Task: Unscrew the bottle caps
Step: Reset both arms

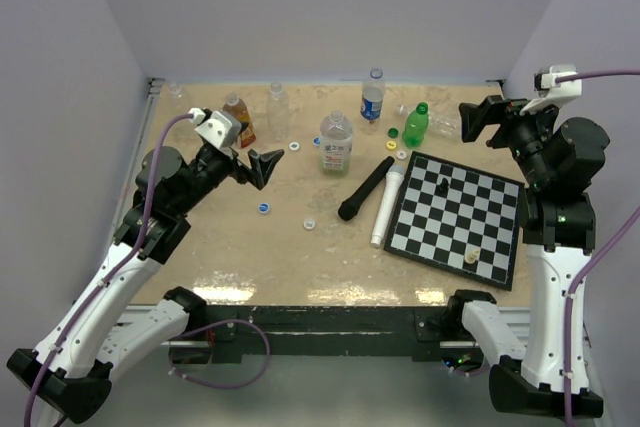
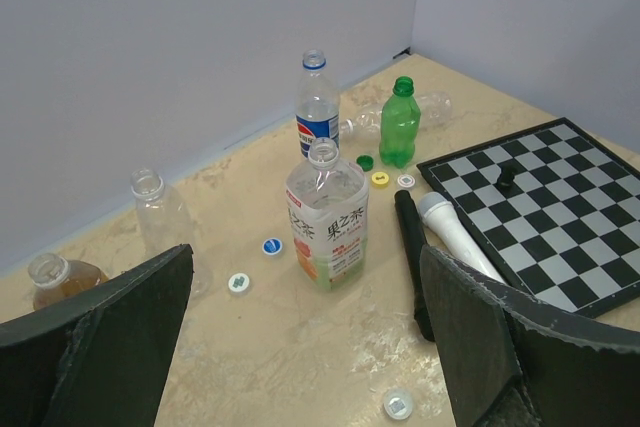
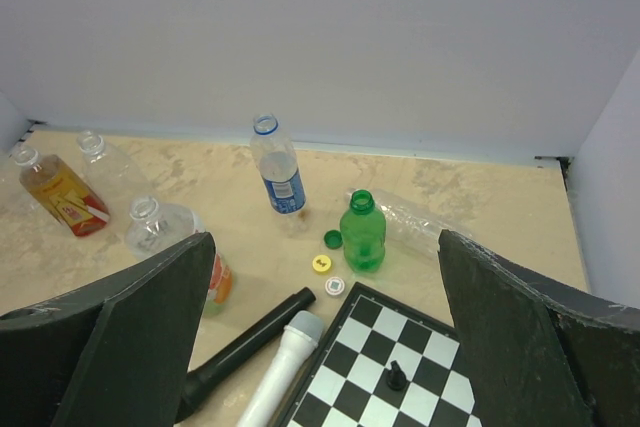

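Several bottles stand open-mouthed at the back of the table: an amber one (image 1: 238, 119), a clear one (image 1: 278, 110), a large labelled one (image 1: 336, 143), a blue-labelled one (image 1: 373, 98) and a green one (image 1: 416, 125). Another clear bottle (image 1: 441, 123) lies on its side behind the green one. Loose bottle caps lie around them: blue (image 1: 263, 209), white (image 1: 310, 224), white-blue (image 1: 295, 146), green (image 1: 392, 132), yellow (image 1: 391, 145). My left gripper (image 1: 262, 165) hangs open, left of the labelled bottle (image 2: 327, 215). My right gripper (image 1: 478, 123) is open too, above the table's right back corner, holding nothing.
A chessboard (image 1: 455, 237) with a few pieces fills the right front. A black microphone (image 1: 364, 189) and a white tube (image 1: 387, 207) lie side by side along its left edge. Walls close in the left, back and right.
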{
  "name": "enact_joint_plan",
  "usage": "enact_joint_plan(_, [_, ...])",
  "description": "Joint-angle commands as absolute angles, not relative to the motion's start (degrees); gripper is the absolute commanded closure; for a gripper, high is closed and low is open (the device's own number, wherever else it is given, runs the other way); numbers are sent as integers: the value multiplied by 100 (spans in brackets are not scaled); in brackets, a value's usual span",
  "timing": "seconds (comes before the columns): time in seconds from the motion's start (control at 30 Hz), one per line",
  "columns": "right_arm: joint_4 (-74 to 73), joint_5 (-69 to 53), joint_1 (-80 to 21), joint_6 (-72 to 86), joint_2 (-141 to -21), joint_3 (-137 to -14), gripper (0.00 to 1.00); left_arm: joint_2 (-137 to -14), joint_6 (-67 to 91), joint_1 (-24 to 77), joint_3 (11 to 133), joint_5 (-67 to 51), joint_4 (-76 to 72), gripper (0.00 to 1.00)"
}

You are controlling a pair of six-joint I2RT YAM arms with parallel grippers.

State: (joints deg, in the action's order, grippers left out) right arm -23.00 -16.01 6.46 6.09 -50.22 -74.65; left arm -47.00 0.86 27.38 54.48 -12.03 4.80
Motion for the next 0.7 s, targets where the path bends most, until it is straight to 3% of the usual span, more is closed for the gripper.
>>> enact_joint_plan(0.0, [-2048, -1644, 677, 677, -4948, -7515, 2, -4667, 79, 2689, 5423, -1231, 246, 0])
enact_joint_plan(0.67, [-2039, -1644, 677, 677, -4931, -7488, 2, -4685, 44, 2681, 5397, -1187, 246, 0])
